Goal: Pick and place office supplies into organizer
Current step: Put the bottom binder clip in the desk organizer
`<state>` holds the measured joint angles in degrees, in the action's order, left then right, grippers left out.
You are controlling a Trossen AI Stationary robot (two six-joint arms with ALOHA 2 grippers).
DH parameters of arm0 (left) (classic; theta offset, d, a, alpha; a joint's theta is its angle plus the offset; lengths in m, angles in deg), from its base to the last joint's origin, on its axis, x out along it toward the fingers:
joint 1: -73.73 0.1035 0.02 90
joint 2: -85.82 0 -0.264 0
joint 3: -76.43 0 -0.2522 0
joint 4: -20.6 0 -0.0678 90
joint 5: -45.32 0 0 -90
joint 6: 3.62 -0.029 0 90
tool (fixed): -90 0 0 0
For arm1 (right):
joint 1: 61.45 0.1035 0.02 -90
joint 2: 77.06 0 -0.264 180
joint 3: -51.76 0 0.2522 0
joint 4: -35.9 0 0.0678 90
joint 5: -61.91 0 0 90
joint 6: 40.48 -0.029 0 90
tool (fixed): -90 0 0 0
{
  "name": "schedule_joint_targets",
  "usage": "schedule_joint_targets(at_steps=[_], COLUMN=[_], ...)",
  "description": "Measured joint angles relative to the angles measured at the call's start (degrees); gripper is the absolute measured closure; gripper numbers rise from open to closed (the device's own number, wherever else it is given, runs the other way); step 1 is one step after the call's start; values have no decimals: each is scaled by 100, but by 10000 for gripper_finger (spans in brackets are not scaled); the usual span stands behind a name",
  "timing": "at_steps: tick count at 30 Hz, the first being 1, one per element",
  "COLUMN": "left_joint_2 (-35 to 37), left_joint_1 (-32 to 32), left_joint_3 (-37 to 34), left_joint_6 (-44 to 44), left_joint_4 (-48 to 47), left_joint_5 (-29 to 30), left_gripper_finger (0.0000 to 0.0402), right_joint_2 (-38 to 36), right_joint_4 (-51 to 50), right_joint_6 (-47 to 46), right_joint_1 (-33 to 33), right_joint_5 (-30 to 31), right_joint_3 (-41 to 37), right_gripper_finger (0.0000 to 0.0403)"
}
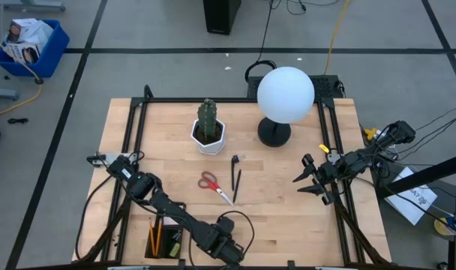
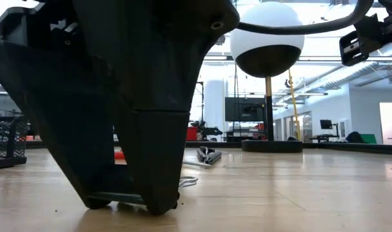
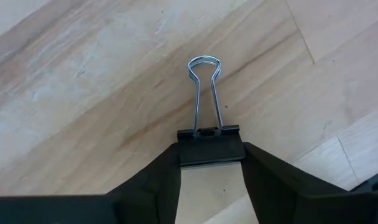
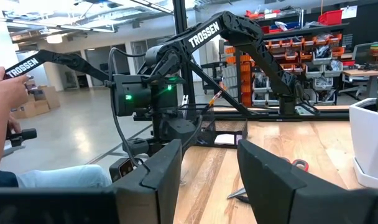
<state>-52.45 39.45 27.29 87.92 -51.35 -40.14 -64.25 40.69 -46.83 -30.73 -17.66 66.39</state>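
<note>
A small black binder clip (image 3: 211, 148) lies on the wood near the table's front edge, its wire handles (image 3: 204, 93) stretched out over the boards. My left gripper (image 1: 226, 251) points down on it, one finger at each end of its body. The organizer (image 1: 170, 244) sits at the front left with orange pencils (image 1: 154, 234) in it. Red-handled scissors (image 1: 210, 182) and dark pens (image 1: 235, 177) lie at mid-table. My right gripper (image 1: 307, 180) hangs open at the right side, above the table. My left gripper is still part open around the clip's black body, one finger at each short end (image 3: 184, 149). The fingers come from above, pointing down. The clip lies on the table, and its wire handles (image 2: 186, 182) reach away from the fingers.
A cactus in a white pot (image 1: 208, 127) and a lamp with a white globe (image 1: 285, 94) stand at the back of the table. A black frame (image 1: 138, 112) borders the table's sides. A person's hand (image 4: 5, 93) shows beyond the table.
</note>
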Motion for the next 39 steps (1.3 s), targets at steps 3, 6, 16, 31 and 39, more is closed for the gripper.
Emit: schedule_joint_targets(at_steps=[3,6,16,31,39], left_joint_2=[8,76,153,991,1341], left_joint_1=[-9,-31,-76,-503,-1087], left_joint_3=[0,-2,28,46,55], left_joint_6=[-42,-155,-1064,-2528,-2598], left_joint_4=[-7,-24,-319,-1806,-2782], left_joint_5=[-2,-147,-981,-740,-544], left_gripper_finger=[233,241,231,233,242], right_joint_2=[0,-1,0,-2,-2], right_joint_4=[0,0,0,8,4], right_joint_6=[0,0,0,0,0], right_joint_1=[2,2,0,0,2], right_joint_5=[0,0,2,1,0], right_joint_3=[0,1,2,1,0], right_gripper_finger=[250,250,250,250,250])
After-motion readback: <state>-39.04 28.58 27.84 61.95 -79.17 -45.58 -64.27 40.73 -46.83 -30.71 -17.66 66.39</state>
